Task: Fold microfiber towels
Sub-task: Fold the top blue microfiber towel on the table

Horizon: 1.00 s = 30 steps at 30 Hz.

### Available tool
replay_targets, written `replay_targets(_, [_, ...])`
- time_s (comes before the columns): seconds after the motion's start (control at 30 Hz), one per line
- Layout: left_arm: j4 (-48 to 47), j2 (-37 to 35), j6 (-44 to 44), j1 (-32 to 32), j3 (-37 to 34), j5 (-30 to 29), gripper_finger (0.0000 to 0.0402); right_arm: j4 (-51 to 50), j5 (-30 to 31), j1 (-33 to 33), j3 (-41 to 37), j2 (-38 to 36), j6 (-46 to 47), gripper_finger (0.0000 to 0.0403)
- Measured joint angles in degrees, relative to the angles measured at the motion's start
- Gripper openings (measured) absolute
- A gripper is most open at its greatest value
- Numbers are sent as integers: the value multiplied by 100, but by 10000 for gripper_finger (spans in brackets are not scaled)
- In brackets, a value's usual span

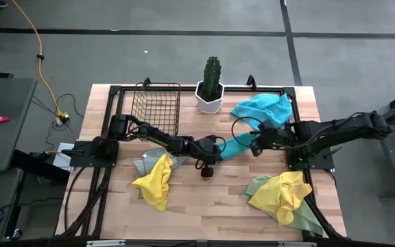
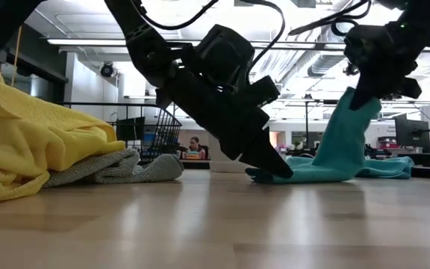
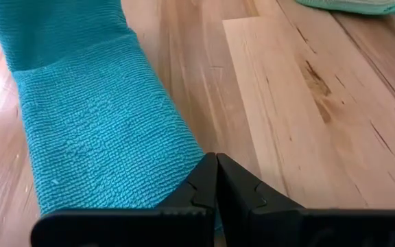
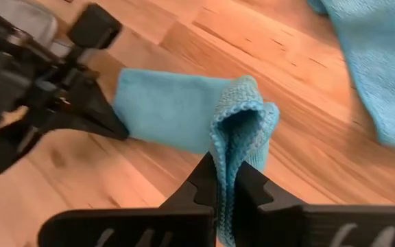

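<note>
Turquoise towel (image 1: 237, 144) lies mid-worktop (image 1: 211, 206), stretched between both hands: left hand (image 1: 219, 155) is clamped on its low end, right hand (image 1: 255, 145) on the raised end, apparently to pull it flat for folding.

No legible text, label, brand, number or sign appears on any surface in any view.

Wooden table (image 1: 204, 206): yellow towels (image 1: 155, 182), turquoise towels (image 1: 262, 108), grey towel (image 1: 142, 165), wire basket (image 1: 155, 106), potted cactus (image 1: 212, 86).
</note>
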Motion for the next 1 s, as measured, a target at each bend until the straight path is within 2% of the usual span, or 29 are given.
replay_targets(0.13, [291, 222, -120, 15, 15, 367, 0, 288, 0, 0, 2, 86, -56, 0])
replay_targets(0.67, [435, 305, -117, 15, 24, 375, 0, 2193, -416, -4, 7, 1817, -805, 0])
replay_targets(1.0, [445, 305, -115, 15, 22, 372, 0, 3039, -632, -4, 7, 2819, -774, 0])
